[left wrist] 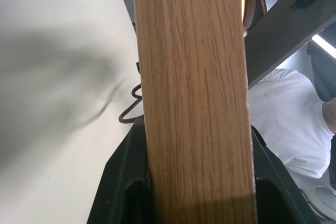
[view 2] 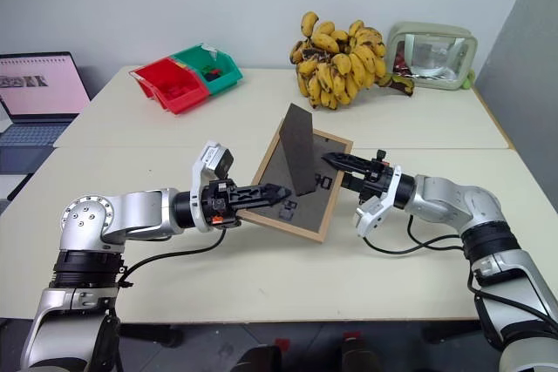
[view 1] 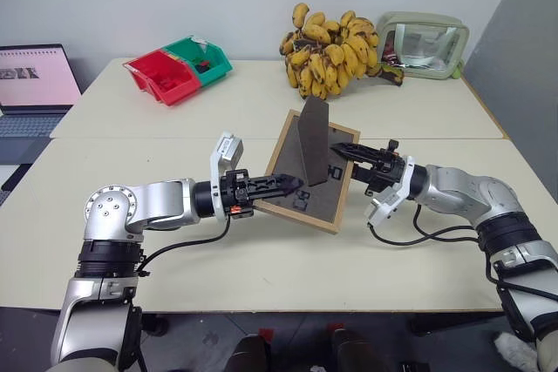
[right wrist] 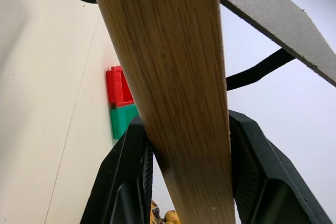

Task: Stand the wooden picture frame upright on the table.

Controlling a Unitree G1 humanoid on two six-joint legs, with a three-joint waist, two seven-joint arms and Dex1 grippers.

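Wooden picture frame [view 1: 307,176] hangs tilted above your table [view 1: 261,250], its opposite edges gripped between the left gripper [view 1: 292,186] and the right gripper [view 1: 336,151], stand flap [view 1: 311,141] swung out.

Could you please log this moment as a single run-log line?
frame: tilted, back up, flap out | left pincer: grips its left edge | right pincer: around its right edge | table: frame not yet standing
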